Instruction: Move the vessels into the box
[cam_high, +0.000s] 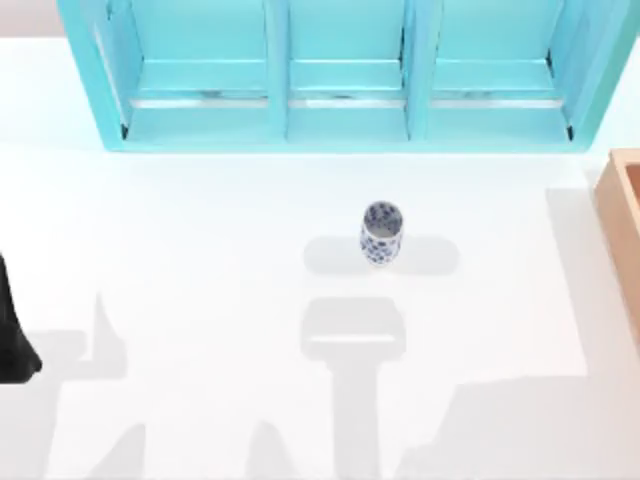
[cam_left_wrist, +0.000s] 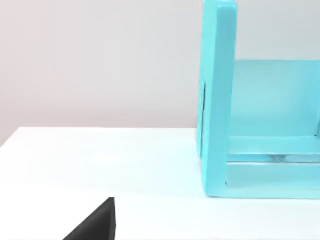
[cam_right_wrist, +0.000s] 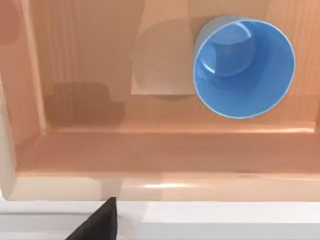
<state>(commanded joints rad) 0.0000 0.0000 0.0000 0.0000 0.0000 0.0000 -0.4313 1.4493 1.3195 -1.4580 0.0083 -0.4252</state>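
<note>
At the middle of the top view, on the white table (cam_high: 200, 250), stands the white floral cup (cam_high: 381, 233), upright, mouth up, its long axis vertical and leaning slightly toward the upper edge of the frame as we see it from above. Our box (cam_high: 622, 215) shows as a tan edge at the right border of that view, well apart from the cup. Through the right wrist view we look down into the box (cam_right_wrist: 100, 150), where the blue cup (cam_right_wrist: 244, 67) already sits upright on the floor near a wall, mouth open toward the camera. We judge one vessel delivered and the floral cup next. For that step we would come down over it with fingers spread either side of its slim body, close at mid-height to keep it from tipping, and lift clear of the box wall before lowering. Whether either gripper is open or closed we cannot tell; our left arm (cam_high: 12, 340) sits parked at the left edge. Behind stands a turquoise cabinet (cam_high: 340, 75).
</note>
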